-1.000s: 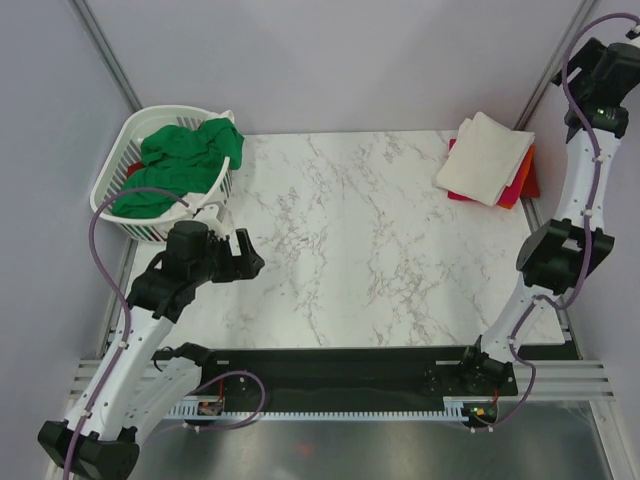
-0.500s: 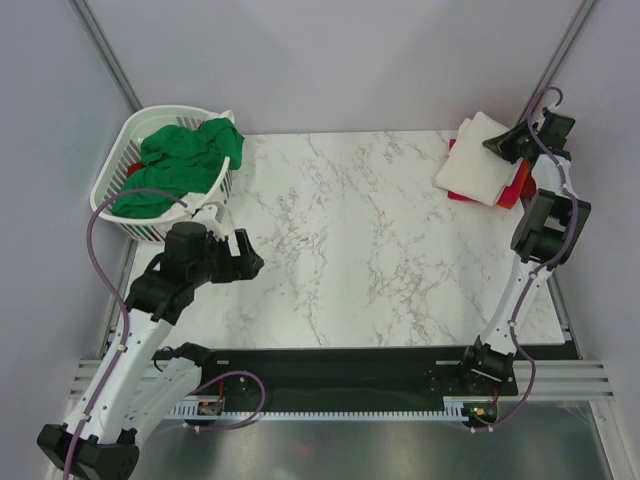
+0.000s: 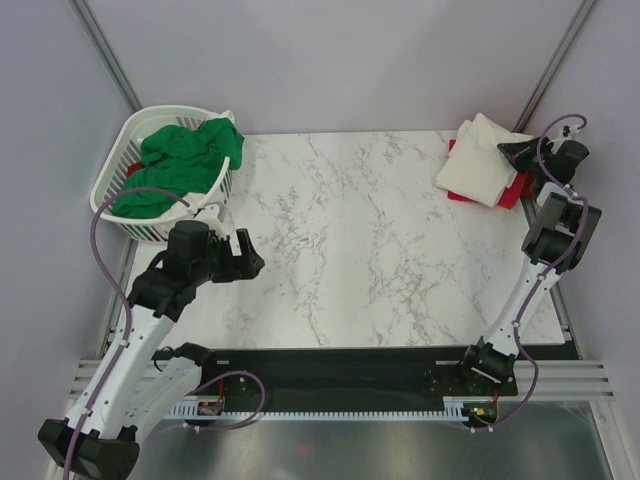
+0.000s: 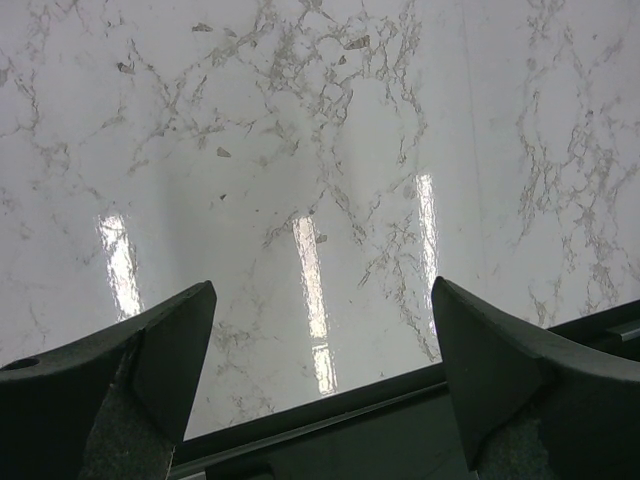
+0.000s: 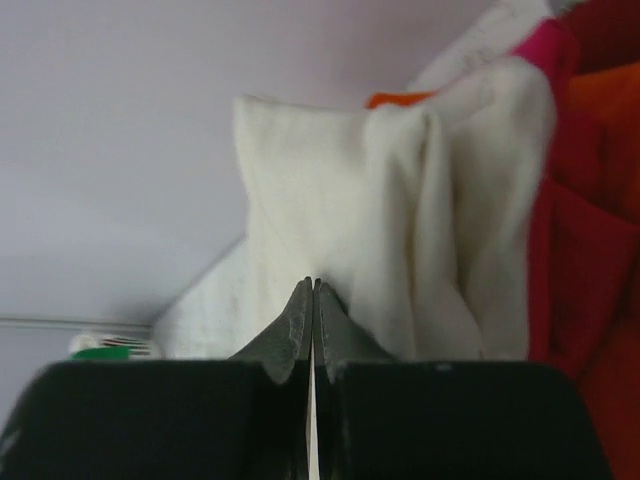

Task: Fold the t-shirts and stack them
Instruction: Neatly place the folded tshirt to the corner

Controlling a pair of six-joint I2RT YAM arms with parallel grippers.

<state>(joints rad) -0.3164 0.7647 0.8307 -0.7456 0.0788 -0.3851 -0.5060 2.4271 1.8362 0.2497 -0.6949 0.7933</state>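
- At upper right of the top view, a cream shirt (image 3: 485, 160) lies folded; a green shirt (image 3: 185, 160) waits in the basket (image 3: 118, 140), upper left.
- Left wrist: our left gripper (image 4: 320, 290) gapes over the table (image 4: 300, 120); we judge fetching green comes next.
- Right wrist: our right gripper (image 5: 313, 300), pinched together, faces the cream shirt.

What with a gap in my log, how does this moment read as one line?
left hand open over table | right hand shut at folded cream-white shirt | green shirt in basket

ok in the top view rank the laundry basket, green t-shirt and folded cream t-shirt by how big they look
1. laundry basket
2. green t-shirt, bunched up and filling most of the basket
3. folded cream t-shirt
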